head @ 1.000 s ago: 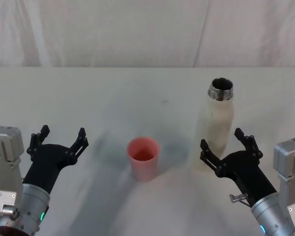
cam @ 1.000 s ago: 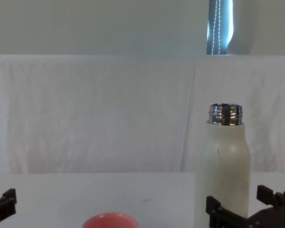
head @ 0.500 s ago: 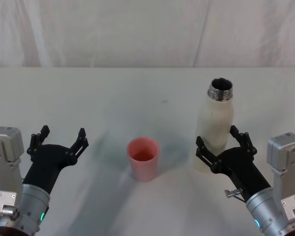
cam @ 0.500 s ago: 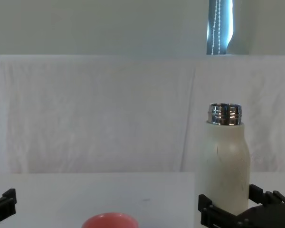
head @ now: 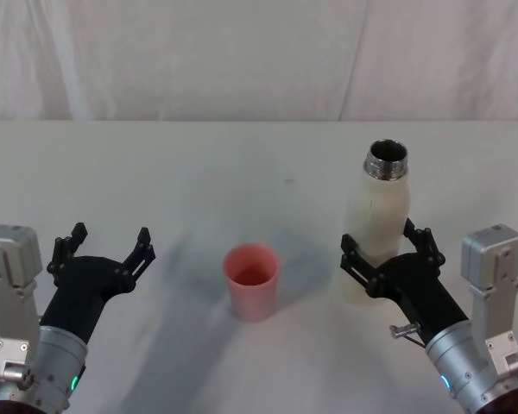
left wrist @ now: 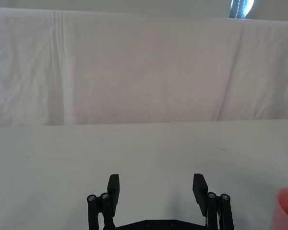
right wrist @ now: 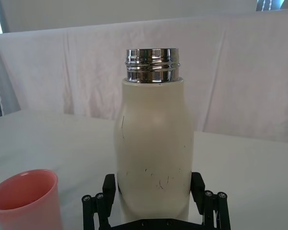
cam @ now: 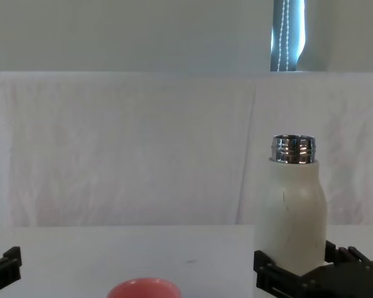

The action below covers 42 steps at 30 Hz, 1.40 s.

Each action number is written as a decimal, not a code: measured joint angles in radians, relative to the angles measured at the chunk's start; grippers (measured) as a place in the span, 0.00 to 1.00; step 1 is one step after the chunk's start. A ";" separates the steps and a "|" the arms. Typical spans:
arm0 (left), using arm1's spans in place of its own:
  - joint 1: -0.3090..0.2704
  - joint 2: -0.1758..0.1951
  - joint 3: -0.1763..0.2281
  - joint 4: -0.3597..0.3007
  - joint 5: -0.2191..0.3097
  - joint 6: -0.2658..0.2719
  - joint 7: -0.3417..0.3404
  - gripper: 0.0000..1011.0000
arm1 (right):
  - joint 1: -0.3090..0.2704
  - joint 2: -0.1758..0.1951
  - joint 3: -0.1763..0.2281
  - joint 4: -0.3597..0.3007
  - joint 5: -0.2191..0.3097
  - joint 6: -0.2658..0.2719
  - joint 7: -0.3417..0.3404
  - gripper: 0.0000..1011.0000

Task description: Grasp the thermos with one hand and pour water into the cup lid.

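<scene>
Cream-white thermos (head: 376,233) showing shiny steel neck, faint dark scratches; pink-red cup lid (head: 252,279) beside it; black right gripper (head: 385,254) fingers.

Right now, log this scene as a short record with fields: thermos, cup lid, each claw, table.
thermos: upright, steel neck uncapped, low body between right claw's fingers
cup lid: pink, upright, to the thermos's left, untouched
right claw: open, fingers on both sides of the thermos, contact not clear
left claw: open, holding nothing, parked at near left
table: smooth white top
</scene>
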 joint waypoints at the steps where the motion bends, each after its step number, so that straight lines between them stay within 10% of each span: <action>1: 0.000 0.000 0.000 0.000 0.000 0.000 0.000 0.99 | 0.003 0.000 -0.001 0.002 0.000 0.000 0.001 0.99; 42: 0.000 0.000 0.000 0.000 0.000 0.000 0.000 0.99 | 0.030 -0.001 -0.007 0.024 0.005 0.002 0.009 0.94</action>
